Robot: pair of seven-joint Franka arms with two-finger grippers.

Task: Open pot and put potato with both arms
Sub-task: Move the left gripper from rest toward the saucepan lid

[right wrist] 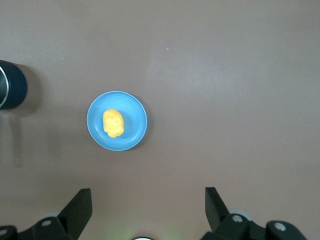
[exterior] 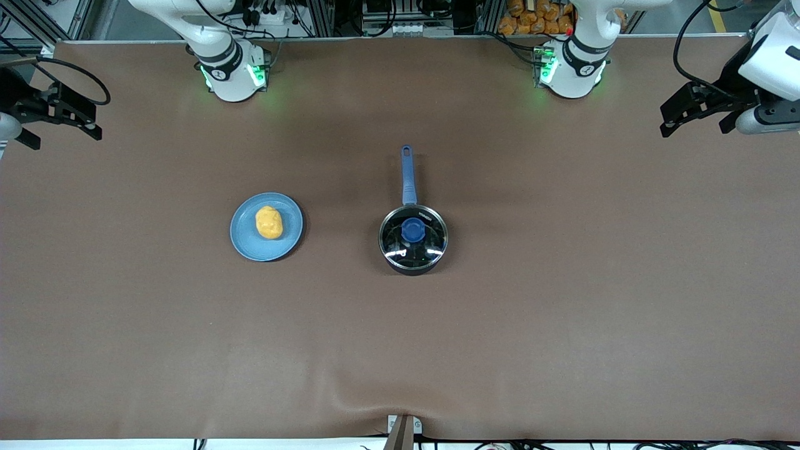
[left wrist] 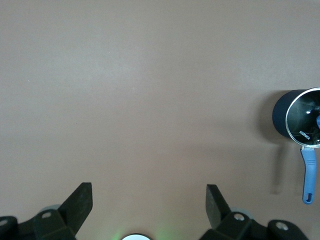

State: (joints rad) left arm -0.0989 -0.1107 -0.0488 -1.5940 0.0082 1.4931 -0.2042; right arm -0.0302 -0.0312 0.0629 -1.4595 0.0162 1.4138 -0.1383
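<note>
Black-walled and round, the pot stands near the middle of the table with its clear glass lid seated on the rim, the blue knob at the lid's centre. Its long blue handle runs straight away from the front camera, toward the robots' bases. The potato, lumpy and yellow-orange, lies on a flat blue plate beside the pot, toward the right arm's end of the table, plate and pot apart with bare brown cloth between them.

Both arms wait at the table's ends, well away from these things. The right gripper hangs over the table's edge at its own end, fingers spread wide with nothing between them (its wrist view looks down on the plate and potato, with a part of the pot at the picture's border). The left gripper hangs over the table's edge at the left arm's end, fingers likewise released and empty, its wrist view catching the lidded pot and handle.
</note>
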